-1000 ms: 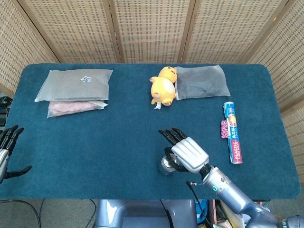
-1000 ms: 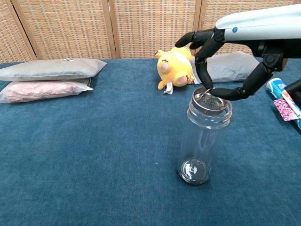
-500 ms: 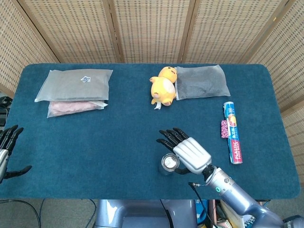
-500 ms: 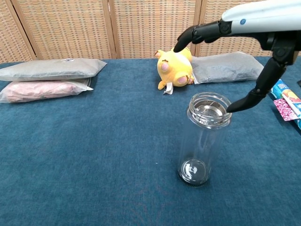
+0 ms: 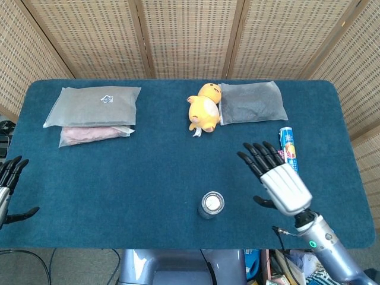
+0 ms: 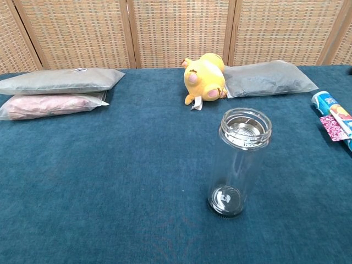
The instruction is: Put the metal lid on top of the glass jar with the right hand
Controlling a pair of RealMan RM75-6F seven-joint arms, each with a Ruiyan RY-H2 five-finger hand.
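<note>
The tall glass jar point(image 6: 239, 162) stands upright on the blue table, near the front edge in the head view point(image 5: 211, 205). The round metal lid point(image 6: 245, 129) sits in its mouth, also seen from above as the lid point(image 5: 212, 202). My right hand point(image 5: 276, 178) hangs open to the right of the jar, well apart from it, fingers spread and empty; the chest view does not show it. My left hand point(image 5: 8, 185) is at the far left edge of the table, open and holding nothing.
A yellow plush toy point(image 5: 203, 107) and a grey pouch point(image 5: 252, 102) lie at the back. Two flat packets point(image 5: 92, 114) are stacked at the back left. A plastic-wrap roll point(image 5: 290, 169) and a small patterned packet point(image 6: 331, 127) lie on the right, close to my right hand.
My right hand has let go of the lid, opened, and drawn away to the right, leaving the chest view. The lid stays on the jar. The left hand has not moved.
</note>
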